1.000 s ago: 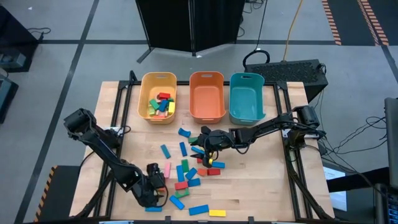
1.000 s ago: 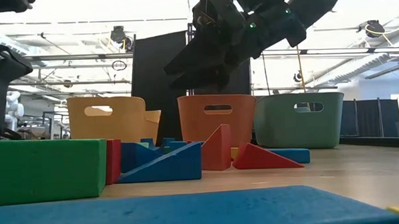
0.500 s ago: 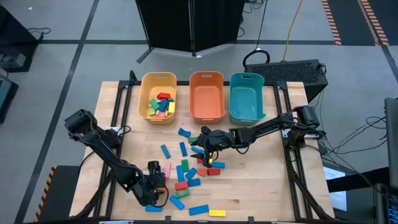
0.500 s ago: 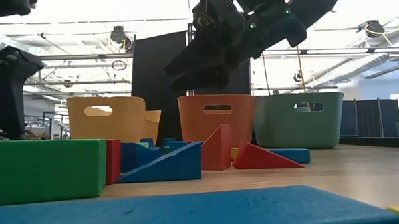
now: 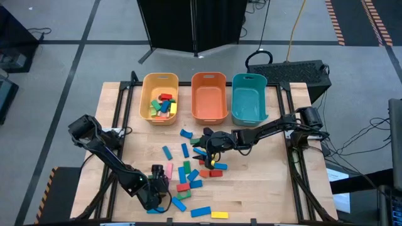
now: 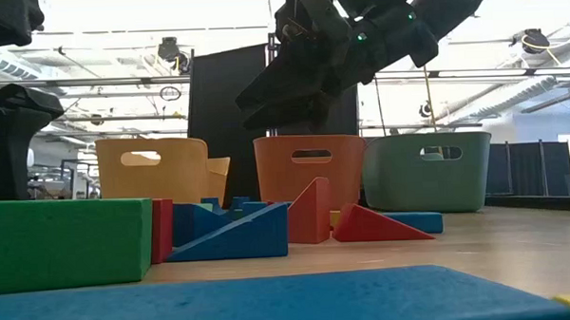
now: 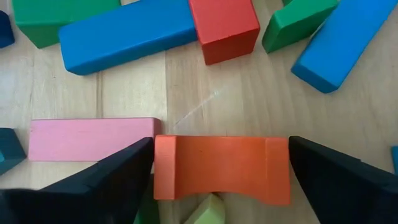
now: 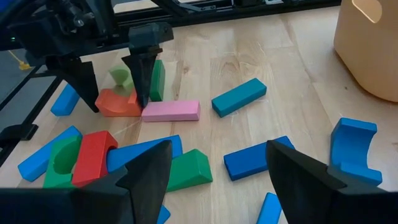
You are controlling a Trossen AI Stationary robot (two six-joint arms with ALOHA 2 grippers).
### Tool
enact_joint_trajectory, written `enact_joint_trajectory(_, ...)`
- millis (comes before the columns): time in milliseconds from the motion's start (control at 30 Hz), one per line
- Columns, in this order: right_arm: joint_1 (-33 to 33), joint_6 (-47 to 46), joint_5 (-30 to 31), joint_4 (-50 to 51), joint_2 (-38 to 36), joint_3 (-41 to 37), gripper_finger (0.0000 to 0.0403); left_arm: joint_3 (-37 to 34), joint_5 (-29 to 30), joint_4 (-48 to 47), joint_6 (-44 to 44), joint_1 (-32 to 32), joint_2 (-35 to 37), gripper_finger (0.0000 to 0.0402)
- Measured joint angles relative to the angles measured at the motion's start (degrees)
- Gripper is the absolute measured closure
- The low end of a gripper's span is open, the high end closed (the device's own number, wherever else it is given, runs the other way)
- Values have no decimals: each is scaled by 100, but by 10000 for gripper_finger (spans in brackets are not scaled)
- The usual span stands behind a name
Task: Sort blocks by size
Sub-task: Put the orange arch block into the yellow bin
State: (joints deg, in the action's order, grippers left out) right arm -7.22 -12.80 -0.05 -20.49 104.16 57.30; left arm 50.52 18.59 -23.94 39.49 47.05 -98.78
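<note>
Wooden blocks (image 5: 188, 169) in several colours lie scattered on the table's near middle, and more lie in the yellow bin (image 5: 143, 94). My left gripper (image 7: 221, 142) points down, open, at the near left of the scatter. Its two fingers stand at either end of an orange arch block (image 7: 221, 169), which lies flat on the table beside a pink bar (image 7: 87, 138). In the right wrist view that same gripper (image 8: 115, 93) stands astride the arch (image 8: 115, 104). My right gripper (image 5: 207, 145) hangs open above the middle of the scatter, nothing between its fingers (image 8: 149, 180).
Three bins stand in a row at the far edge: yellow, orange (image 5: 209, 75) and teal (image 5: 249, 78). A red cube (image 7: 224, 28), a blue bar (image 7: 127, 34) and a small light green block (image 7: 205, 211) lie close around the arch. Bare wood lies at the near right.
My left gripper has come down toward the orange arch and rolled a little about its own axis, staying open. The right arm and the blocks have kept still.
</note>
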Motion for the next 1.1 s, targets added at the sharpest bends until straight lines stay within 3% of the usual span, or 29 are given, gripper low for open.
enact_joint_trajectory(267, 0, 0, 2, -2, 0, 0, 156, -9, -41, -22, 65, -22, 9, 129)
enact_joint_trajectory(600, 0, 0, 2, -21, 0, 0, 156, 103, -37, -268, -88, -191, 241, 108)
enact_joint_trajectory(733, 0, 4, 1, 19, 0, 2, 156, 111, 44, -787, -87, -361, 496, 109)
enact_joint_trajectory(1100, 0, 42, 0, 112, 0, 2, 156, 122, 351, -1646, -91, -1257, 1255, 112)
